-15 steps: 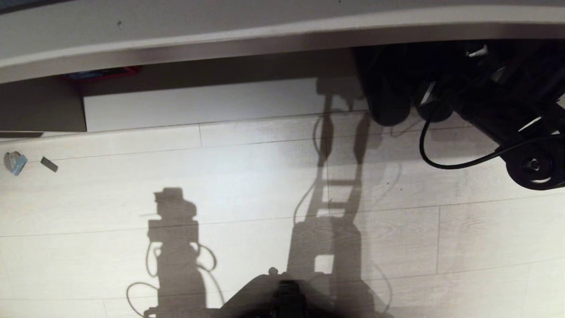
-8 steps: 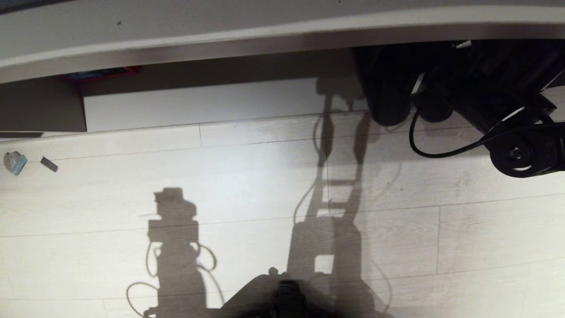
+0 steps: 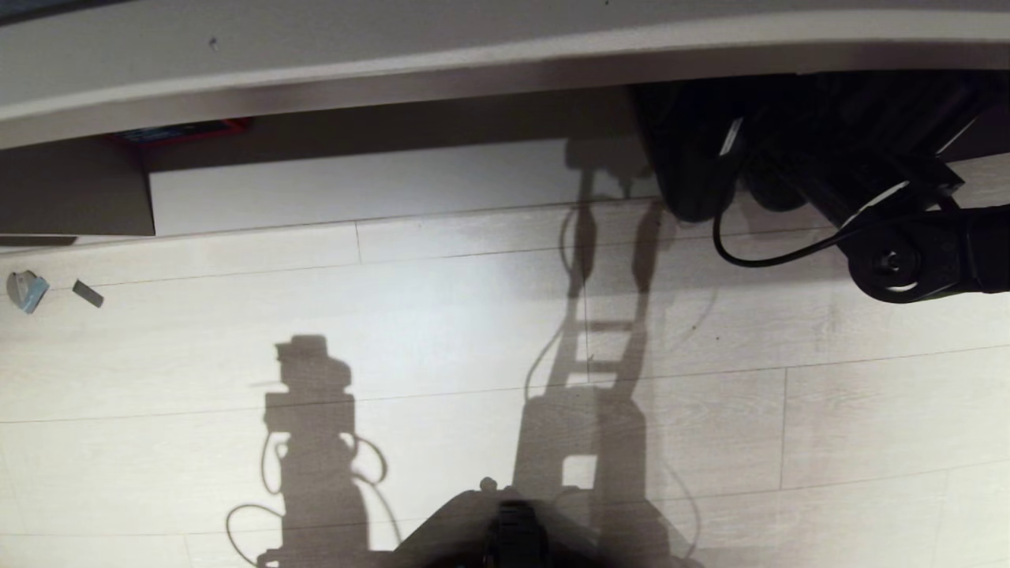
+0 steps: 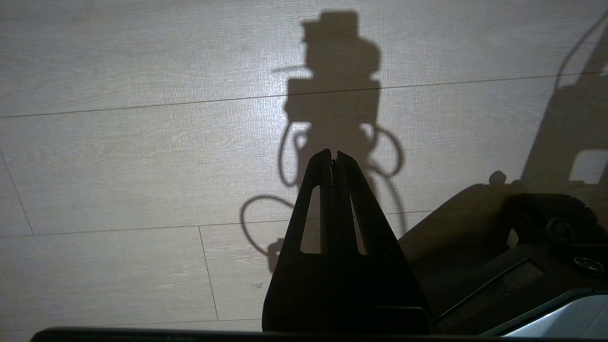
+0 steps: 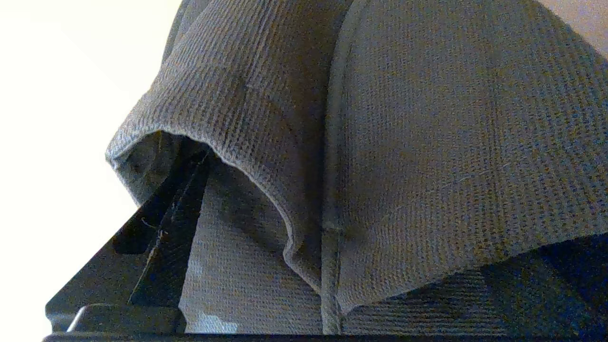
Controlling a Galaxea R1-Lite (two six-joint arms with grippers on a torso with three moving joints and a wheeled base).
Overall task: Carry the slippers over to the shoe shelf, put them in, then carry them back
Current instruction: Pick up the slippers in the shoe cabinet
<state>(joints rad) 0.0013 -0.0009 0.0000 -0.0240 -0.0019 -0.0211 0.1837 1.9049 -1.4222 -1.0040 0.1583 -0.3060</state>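
Slippers (image 5: 427, 142) at shoe shelf (image 3: 379, 185) front edge; right hand (image 5: 156, 228) spread wide, finger apparently inside opening; left floor free.

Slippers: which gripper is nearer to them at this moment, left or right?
Right. The right gripper has one finger inside a slipper's opening, at the slippers by the shoe shelf. The left gripper hangs shut over bare floor, well away from them.
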